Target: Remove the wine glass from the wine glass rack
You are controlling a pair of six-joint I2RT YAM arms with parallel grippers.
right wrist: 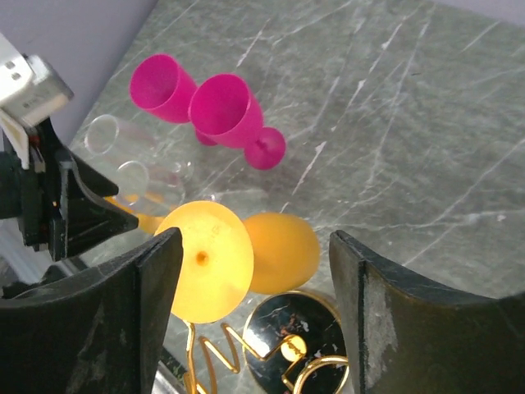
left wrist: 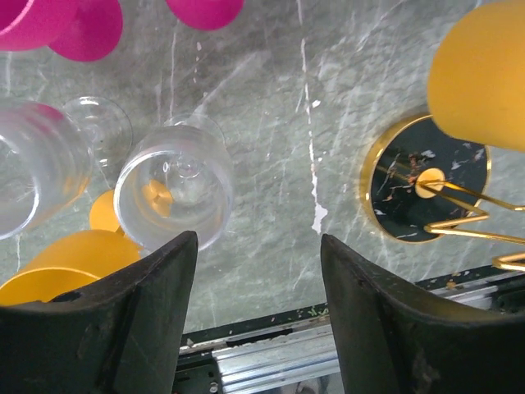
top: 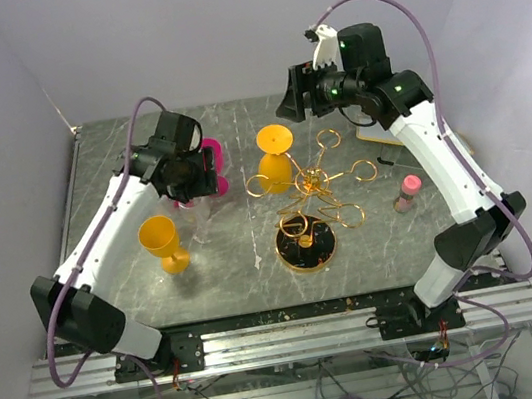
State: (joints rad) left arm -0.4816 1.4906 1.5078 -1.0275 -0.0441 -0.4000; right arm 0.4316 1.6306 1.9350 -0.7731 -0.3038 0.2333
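Grey veined marble tabletop (top: 234, 124), pale lilac walls (top: 169, 33) on 3 sides. Gold wine glass rack (top: 317, 189) stands mid-table w/ orange wine glass (top: 275, 163) hung upside down on its far-left arm. Left gripper (left wrist: 258, 242) fingers apart & empty above a clear glass (left wrist: 174, 189); right gripper (right wrist: 254, 238) likewise apart, empty.

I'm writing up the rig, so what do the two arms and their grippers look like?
Both the left arm and right arm have white shells with black joints, small green lights and a looping lavender cable. The left gripper and right gripper have broad black fingers.
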